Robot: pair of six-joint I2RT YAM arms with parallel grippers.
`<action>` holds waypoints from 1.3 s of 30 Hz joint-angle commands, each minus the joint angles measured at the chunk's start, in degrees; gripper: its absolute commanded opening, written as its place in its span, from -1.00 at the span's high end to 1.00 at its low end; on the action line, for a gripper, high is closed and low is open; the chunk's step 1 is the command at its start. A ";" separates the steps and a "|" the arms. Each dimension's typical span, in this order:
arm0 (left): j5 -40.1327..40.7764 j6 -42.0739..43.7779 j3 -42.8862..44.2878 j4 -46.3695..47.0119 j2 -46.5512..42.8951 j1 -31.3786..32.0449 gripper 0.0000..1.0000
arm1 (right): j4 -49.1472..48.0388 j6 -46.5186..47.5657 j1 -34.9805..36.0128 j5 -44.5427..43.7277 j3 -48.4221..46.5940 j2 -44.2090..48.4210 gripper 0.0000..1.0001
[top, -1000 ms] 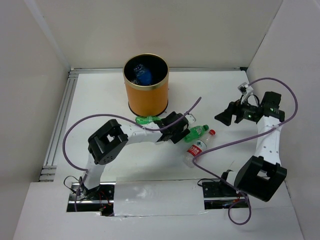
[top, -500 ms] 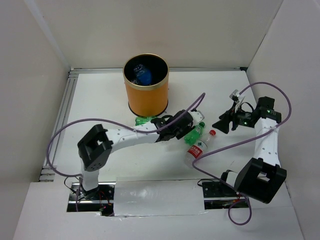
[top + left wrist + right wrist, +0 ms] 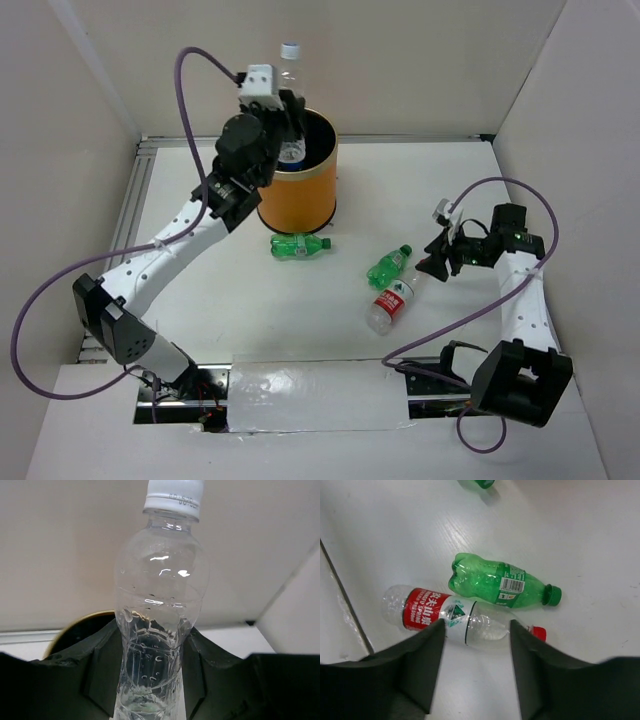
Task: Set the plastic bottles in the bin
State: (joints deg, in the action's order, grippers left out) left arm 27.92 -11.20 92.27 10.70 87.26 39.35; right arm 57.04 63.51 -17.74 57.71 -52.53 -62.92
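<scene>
Top external view: a plain clear bottle (image 3: 290,78) is held upright, cap up, over the mouth of the bin (image 3: 298,205), which stands at 12 o'clock on the table (image 3: 450,185). The bottle's lower body is clamped between the fingers of the left gripper (image 3: 287,118); in the left wrist view the same bottle (image 3: 160,590) is seen pinched on both sides by the dark fingers (image 3: 97,675), with the bin's gold rim (image 3: 75,625) showing below at 8 o'clock. Inside the bin a blue object (image 3: 292,154) can be made out and is judged to be a bottle already delivered; the rest of the interior is hidden by the gripper, so the number inside cannot be told. Three bottles are left lying on the table: a green bottle (image 3: 298,245) just beside the bin's base at 6 o'clock, a second green bottle (image 3: 388,266) near the table's middle at about 4 o'clock from the bin, and a red-labelled bottle (image 3: 392,302) touching or nearly touching it at its 6 o'clock. The right gripper (image 3: 436,258) is placed at 3 o'clock of that pair, fingers partly open and nothing held; in the right wrist view the red-labelled bottle (image 3: 445,612) is framed between them, the second green bottle (image 3: 495,582) beyond. The task is judged roughly half done: one release is pending, three pickups are outstanding.
</scene>
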 commanded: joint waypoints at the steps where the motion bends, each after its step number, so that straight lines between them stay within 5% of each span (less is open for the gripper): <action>1: 4.15 -5.76 2.82 6.45 3.69 -3.49 0.70 | -2.10 2.41 1.47 -0.94 1.46 0.95 -0.10; 3: 4.16 -5.76 7.82 0.86 8.69 -5.95 0.59 | -3.76 1.89 2.09 -1.54 2.00 0.95 -0.14; 6: 3.28 -6.98 10.82 -3.66 13.53 -8.41 -0.12 | -5.00 1.89 3.50 -2.69 2.00 2.09 -0.85; 9: 2.49 -9.09 12.91 -6.73 15.65 -9.81 -0.87 | 1.30 15.90 6.12 -2.08 1.29 2.62 -0.98; 10: 1.70 -9.10 14.24 -7.96 17.31 -10.61 -0.98 | 4.11 19.86 7.01 -2.08 1.29 2.62 -0.98; 14: 0.38 -9.72 21.01 -12.72 19.43 -10.61 -0.98 | 4.14 35.59 12.10 -4.97 2.79 2.62 -0.98; 21: -1.90 -9.27 16.29 -16.40 9.79 -8.77 -0.98 | -10.35 36.51 21.86 -13.66 6.30 -5.10 -0.96; 32: -4.63 -31.75 -39.74 -26.49 -33.19 1.77 -0.96 | -20.03 35.99 29.77 -24.75 1.73 -21.36 -0.88; 39: -4.72 -50.22 -55.34 -34.77 -47.62 6.34 -0.93 | -21.62 34.76 33.38 -28.18 1.73 -26.90 -0.65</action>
State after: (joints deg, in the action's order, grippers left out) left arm 23.09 -50.30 39.11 -21.43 43.66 44.16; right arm 37.89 98.48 14.76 31.51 -49.41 -89.30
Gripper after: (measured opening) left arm 0.969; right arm 0.847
